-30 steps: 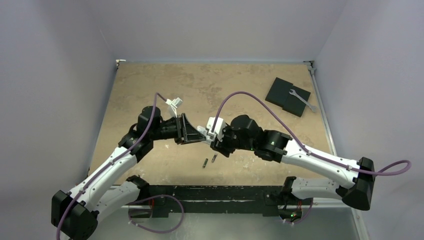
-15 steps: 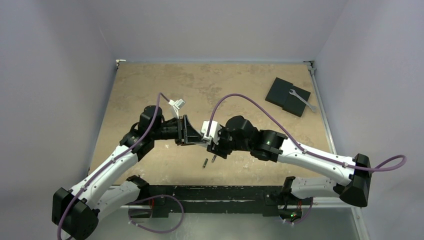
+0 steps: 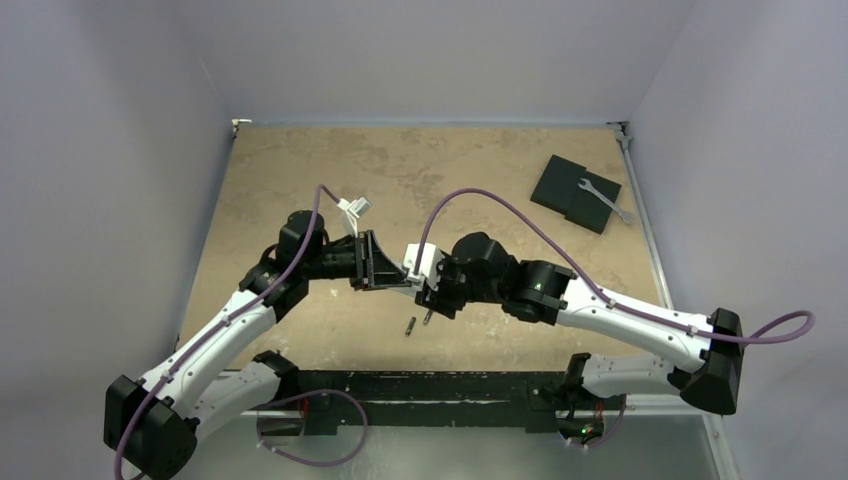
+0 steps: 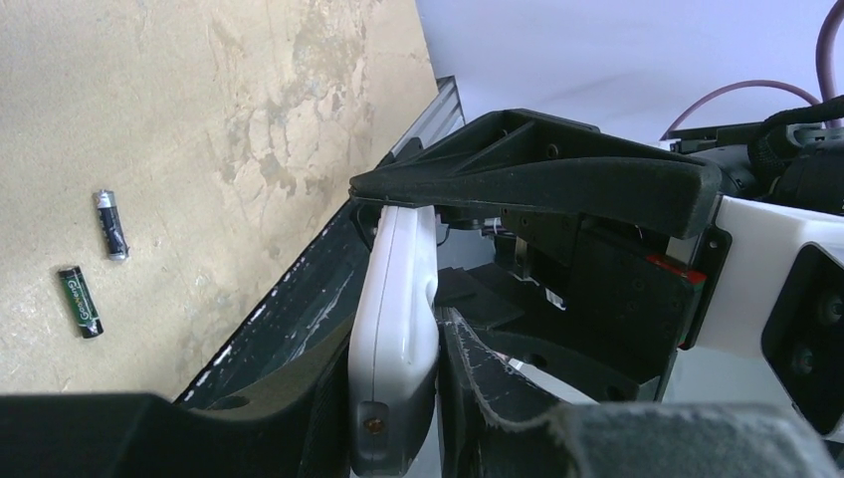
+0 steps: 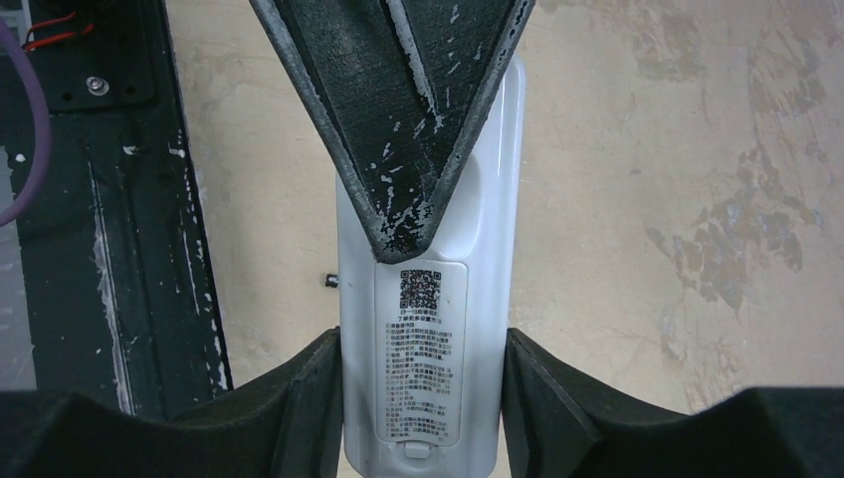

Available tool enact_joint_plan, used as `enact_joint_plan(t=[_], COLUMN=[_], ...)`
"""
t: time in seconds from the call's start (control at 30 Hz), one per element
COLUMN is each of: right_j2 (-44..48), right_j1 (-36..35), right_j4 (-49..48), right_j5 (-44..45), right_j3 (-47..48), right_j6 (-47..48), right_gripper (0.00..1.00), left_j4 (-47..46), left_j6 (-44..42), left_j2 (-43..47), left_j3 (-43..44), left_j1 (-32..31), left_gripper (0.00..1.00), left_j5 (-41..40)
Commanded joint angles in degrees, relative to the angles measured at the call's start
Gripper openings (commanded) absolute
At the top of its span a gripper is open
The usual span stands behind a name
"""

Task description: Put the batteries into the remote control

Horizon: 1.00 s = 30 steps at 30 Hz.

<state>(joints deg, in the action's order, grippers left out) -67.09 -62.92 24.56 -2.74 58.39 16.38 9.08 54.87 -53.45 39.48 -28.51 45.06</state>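
Left end effector (image 4: 393,383) and right end effector (image 5: 423,373) both clamped on remote control (image 5: 490,229), batteries (image 4: 111,225) loose on table (image 4: 249,100).

Soft, even overhead light; faint shadows; sharp top view; blurred near edges in wrist views

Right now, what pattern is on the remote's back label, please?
The remote control label: black QR code above fine print, clearest in right wrist view.
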Motion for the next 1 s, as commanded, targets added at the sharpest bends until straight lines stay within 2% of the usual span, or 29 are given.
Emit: enact_joint_plan(t=[0.0, 0.4, 0.73, 0.87, 0.97], right_j2=[2.0, 2.0, 2.3, 2.6, 2.7], right_j1=[-0.6, -1.0, -1.0, -1.0, -1.0], right_j4=[-1.1, -0.9, -0.5, -0.6, -0.7], right_j5=[-1.9, -1.6, -0.5, 0.3, 1.1], right_j3=[0.8, 0.3, 0.3, 0.1, 0.1], right_j6=[-0.1, -0.4, -0.7, -1.5, -2.4], right_gripper=[0.2, 0.2, 0.19, 0.2, 0.33], left_j4=[-2.1, -3.2, -2.8, -2.8, -2.7], left_j6=[-0.1, 0.6, 0.2, 0.0, -0.1], left_j2=[0.5, 0.7, 1.1, 1.7, 2.0], left_j3=[1.7, 1.3, 1.1, 1.2, 1.2], left_j1=[0.1, 0.1, 0.1, 0.1, 0.1], left_gripper=[0.29, 0.3, 0.0, 0.0, 0.0], left_j5=[0.8, 0.8, 0.8, 0.7, 0.1])
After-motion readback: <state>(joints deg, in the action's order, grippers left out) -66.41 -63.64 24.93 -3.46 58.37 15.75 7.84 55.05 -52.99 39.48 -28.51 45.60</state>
